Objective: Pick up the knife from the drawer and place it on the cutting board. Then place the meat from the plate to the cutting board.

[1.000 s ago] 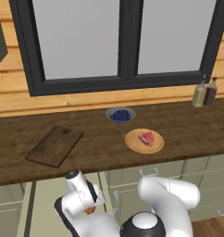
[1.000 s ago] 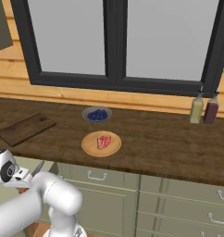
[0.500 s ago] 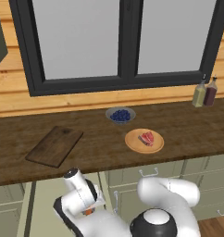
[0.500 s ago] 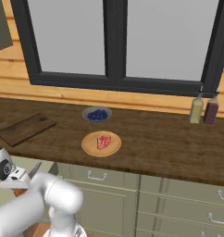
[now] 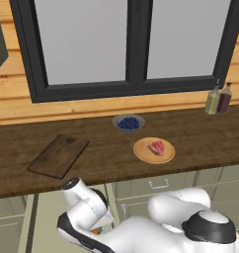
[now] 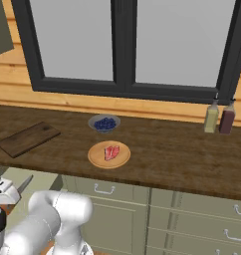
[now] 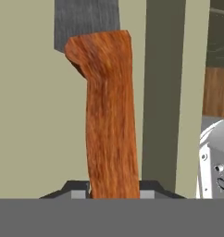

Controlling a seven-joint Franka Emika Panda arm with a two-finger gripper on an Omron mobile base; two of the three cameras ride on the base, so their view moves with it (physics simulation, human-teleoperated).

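**A:** Where's the knife on your feed?

**B:** In my hand view the knife [image 7: 109, 115] is right in front of the camera, orange-red handle running up from the bottom edge, grey blade at the top. The fingers [image 7: 77, 190] sit on either side of the handle base, clamped on it. In the right base view I see the blade tip poking out beside the hand, low at the left, below the worktop [image 6: 182, 154] edge.

**A:** And the drawer?

**B:** I've got a pale olive-green surface behind the knife in the hand view, but I cannot tell whether that is the drawer's inside or a cabinet front.

**A:** What about the board?

**B:** The cutting board [image 5: 59, 156] lies flat on the worktop at the left, nothing on it. The plate [image 5: 154, 150] sits well apart from it to the right, with the meat [image 5: 157, 147] on it, roughly central. The grey bowl of berries [image 5: 128, 122] is just behind the plate, nearer the window [image 5: 136, 44].

**A:** Anything else up there?

**B:** 2 bottles [image 5: 218, 98] stand side by side at the far right, against the wooden wall.
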